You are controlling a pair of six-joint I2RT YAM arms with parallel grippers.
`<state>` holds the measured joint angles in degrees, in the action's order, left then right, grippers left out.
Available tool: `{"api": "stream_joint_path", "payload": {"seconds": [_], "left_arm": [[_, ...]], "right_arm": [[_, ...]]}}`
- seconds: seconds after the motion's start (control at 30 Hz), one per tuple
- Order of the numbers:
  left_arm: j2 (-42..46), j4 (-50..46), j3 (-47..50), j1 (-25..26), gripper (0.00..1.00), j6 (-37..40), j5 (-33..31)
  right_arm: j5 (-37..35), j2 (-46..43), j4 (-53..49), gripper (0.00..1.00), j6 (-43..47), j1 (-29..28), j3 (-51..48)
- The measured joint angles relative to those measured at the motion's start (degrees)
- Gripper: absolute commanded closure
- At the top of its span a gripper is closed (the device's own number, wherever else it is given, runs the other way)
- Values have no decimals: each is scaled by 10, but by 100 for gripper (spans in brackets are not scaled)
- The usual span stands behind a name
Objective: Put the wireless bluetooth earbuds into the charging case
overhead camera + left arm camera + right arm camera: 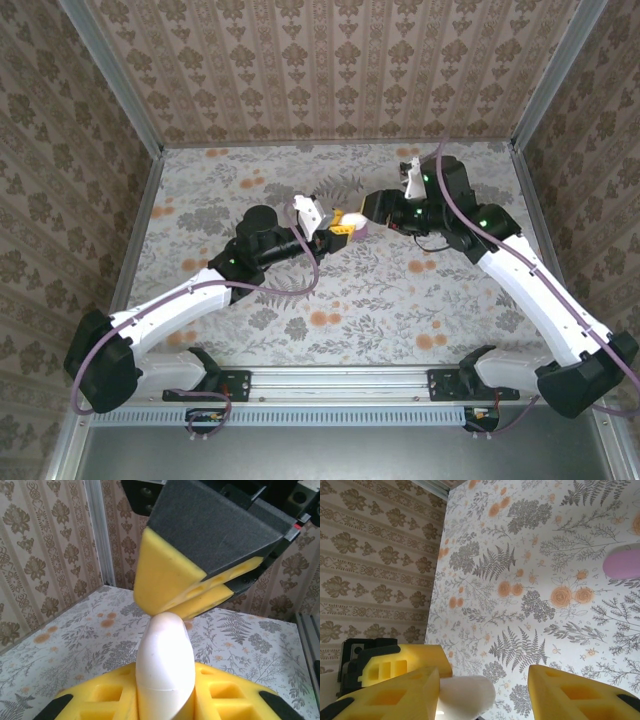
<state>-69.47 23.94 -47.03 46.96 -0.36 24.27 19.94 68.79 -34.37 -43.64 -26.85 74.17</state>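
I count two arms, my left arm (170,305) and my right arm (530,285). Each ends in one gripper, so there are two: the left gripper (165,692) and the right gripper (484,675), with two yellow fingers (235,700) apiece (four altogether). There is one white charging case (165,665), at six o'clock in my left wrist view, one flowered table (400,310), and two purple cables in the top view: the left cable (313,262) on the eight o'clock side, the right cable (443,190) on the three o'clock side.

I see my left gripper (165,687) clamped on the white charging case (164,650), held sideways. The right gripper's (172,611) yellow fingers (165,575) meet its free end above the floral tabletop (75,645).
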Motion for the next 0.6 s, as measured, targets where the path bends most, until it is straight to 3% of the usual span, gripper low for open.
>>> {"api": "stream_joint_path", "payload": {"seconds": [0.33,0.6], "left_arm": [[-2,-2,1,-33,72,-125,-18],[-45,-61,1,-58,74,-226,-14]], "right_arm": [[-109,-139,30,44,15,17,-101],[-155,-179,45,43,0,39,-184]]}}
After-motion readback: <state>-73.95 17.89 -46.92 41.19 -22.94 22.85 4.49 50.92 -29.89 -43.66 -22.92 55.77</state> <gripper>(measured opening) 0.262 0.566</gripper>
